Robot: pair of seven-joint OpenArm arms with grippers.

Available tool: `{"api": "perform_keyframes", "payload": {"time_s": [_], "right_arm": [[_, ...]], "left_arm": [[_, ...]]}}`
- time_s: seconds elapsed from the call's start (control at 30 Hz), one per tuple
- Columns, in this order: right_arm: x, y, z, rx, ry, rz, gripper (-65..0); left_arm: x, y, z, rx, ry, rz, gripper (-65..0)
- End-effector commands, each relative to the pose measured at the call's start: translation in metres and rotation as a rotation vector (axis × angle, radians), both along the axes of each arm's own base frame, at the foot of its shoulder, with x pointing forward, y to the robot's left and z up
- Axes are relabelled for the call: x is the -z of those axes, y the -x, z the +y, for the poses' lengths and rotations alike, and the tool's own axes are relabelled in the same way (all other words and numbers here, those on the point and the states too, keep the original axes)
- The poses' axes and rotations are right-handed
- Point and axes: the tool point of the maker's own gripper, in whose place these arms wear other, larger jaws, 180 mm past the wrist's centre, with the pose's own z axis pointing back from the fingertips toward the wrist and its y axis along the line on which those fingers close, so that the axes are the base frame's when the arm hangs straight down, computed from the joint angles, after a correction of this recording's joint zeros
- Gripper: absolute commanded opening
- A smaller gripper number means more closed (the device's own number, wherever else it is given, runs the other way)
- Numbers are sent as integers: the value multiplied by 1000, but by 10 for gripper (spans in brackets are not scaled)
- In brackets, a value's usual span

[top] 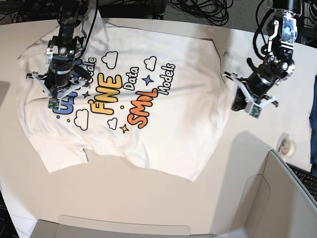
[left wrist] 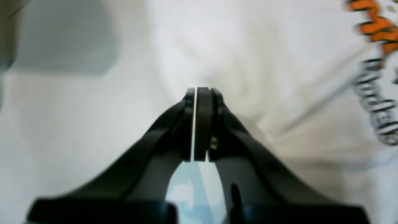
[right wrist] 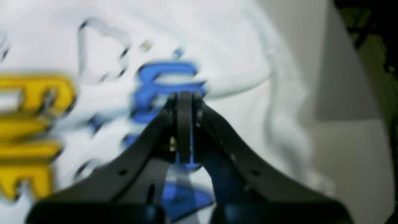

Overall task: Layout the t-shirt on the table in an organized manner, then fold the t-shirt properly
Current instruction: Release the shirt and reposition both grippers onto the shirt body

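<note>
One t-shirt [top: 163, 134] out there, on one white table [top: 148, 198]. Two arms in play, so two grippers: the left gripper [top: 237, 91] and the right gripper [top: 60, 97]. On the print I count three big coloured words, blue, yellow, orange. One roll of tape [top: 287, 147] at the edge, one dark blue cloth [top: 314, 124], one keyboard [top: 306, 179].
</note>
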Motion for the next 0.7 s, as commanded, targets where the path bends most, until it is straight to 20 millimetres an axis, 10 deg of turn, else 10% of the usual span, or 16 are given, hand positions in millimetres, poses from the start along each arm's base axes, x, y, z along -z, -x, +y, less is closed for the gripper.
{"api": "perform_keyframes", "payload": {"time_s": [0.0, 0.3, 0.67], "right_arm": [[-5, -1, 7, -23, 7, -24, -650], [64, 28, 30, -99, -16, 184, -650], [73, 30, 29, -100, -17, 208, -650]], "left_arm": [[-12, -2, 8, -8, 3, -39, -636], [16, 36, 26, -174, 76, 40, -393], [36, 46, 0, -213, 168, 92, -389]]}}
